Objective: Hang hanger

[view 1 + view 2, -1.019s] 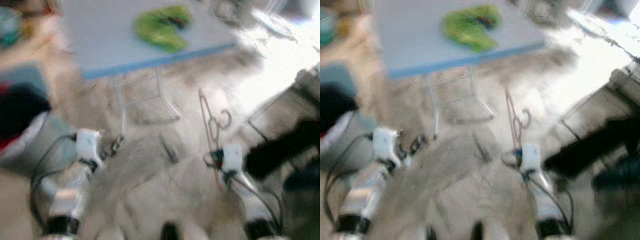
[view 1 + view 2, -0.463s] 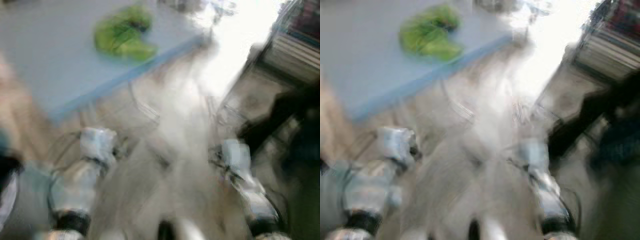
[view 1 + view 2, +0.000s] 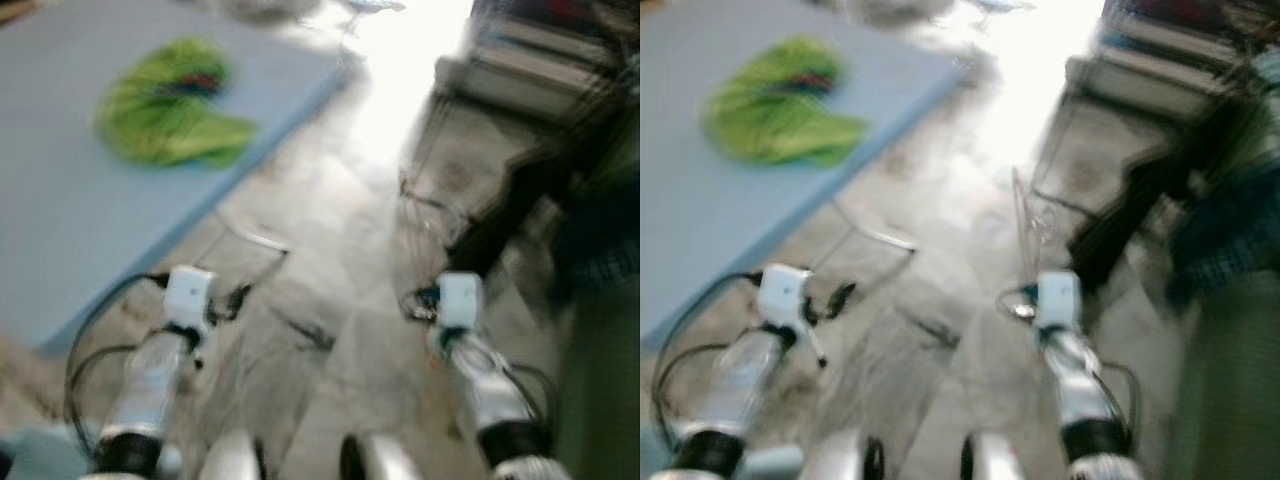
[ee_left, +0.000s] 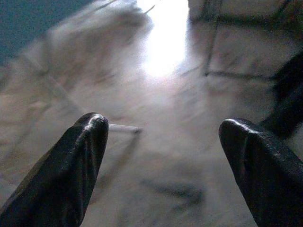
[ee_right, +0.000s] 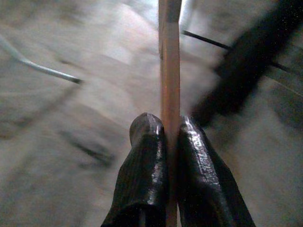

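A: What is the right end effector [image 5: 169, 130] doing?

B: It is clenched on the hanger [image 5: 170, 71]. In the right wrist view the two black fingers [image 5: 144, 170] press from both sides on a thin, pinkish bar that runs straight out from between them.

A: And where does the hanger sit in the head views?

B: Ahead of the right arm, over the floor [image 3: 340, 250]. The picture is blurred, but a thin outline [image 3: 1030, 225] rises from the end effector toward the dark furniture on the right.

A: The left end effector [image 4: 161, 130]?

B: Released. Its two black fingertips [image 4: 87, 142] stand well apart with nothing between them, only the marbled stone floor below and a bright patch of glare on it.

A: What lies farther out?

B: To the left, a light blue table [image 3: 60, 230] with a crumpled green cloth [image 3: 165, 105] lying on it. A thin metal leg or frame [image 3: 250, 235] shows beneath the table's edge. On the right, a dark garment [image 3: 510, 210] hangs or leans near a shelf [image 3: 540, 70], too blurred to make out further.
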Available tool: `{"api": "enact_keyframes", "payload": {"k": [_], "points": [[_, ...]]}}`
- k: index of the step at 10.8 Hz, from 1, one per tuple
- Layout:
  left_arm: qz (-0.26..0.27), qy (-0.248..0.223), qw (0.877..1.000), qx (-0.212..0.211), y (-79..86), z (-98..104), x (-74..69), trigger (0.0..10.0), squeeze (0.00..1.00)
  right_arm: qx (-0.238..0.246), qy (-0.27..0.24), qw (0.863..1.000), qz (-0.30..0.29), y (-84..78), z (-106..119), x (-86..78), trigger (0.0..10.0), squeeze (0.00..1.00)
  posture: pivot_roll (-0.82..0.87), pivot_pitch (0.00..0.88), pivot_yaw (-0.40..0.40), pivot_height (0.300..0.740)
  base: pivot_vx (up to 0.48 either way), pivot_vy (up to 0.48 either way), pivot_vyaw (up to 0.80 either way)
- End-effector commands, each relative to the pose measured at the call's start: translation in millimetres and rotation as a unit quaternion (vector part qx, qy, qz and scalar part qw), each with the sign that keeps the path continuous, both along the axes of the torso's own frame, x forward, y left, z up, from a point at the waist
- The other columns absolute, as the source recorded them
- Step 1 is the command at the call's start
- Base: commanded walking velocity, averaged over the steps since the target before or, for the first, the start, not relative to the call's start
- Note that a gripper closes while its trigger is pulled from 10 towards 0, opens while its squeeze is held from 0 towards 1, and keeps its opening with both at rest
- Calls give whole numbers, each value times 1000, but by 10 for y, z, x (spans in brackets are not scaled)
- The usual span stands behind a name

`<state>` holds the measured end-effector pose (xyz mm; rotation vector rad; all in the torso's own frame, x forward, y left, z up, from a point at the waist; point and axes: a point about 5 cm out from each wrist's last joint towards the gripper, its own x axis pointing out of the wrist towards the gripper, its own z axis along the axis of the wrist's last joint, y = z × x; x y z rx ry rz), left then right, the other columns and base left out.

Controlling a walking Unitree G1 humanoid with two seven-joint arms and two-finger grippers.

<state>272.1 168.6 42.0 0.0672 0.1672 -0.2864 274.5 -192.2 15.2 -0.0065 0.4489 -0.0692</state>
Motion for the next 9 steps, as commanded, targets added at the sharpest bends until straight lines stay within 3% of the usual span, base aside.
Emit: {"api": "enact_keyframes", "payload": {"k": [1, 3, 5, 6, 9], "points": [[31, 16, 999, 6, 166, -74, -92, 10000, 0, 10, 3, 1000, -18, 7, -48, -48, 10000, 0, 59, 113, -13, 740, 0, 0, -800], [37, 21, 999, 6, 149, -113, -92, 10000, 0, 11, -7, 999, -47, -58, -77, -146, 10000, 0, -4, 105, 49, 740, 0, 0, -400], [8, 24, 1000, -18, 11, -130, -87, 10000, 0, 8, 1, 997, -71, -151, -133, -285, 10000, 0, -19, 89, 27, 740, 137, 0, -400], [13, 23, 999, -28, -13, -136, -86, 10000, 0, 5, 5, 999, -54, -142, -145, -283, 10000, 0, -6, 74, 0, 740, 289, 382, -800], [32, 25, 998, -41, -43, -179, -120, 10000, 0, 3, -4, 1000, -18, -74, -46, -70, 10000, 0, 21, 46, -40, 740, 292, 380, 0]]}}
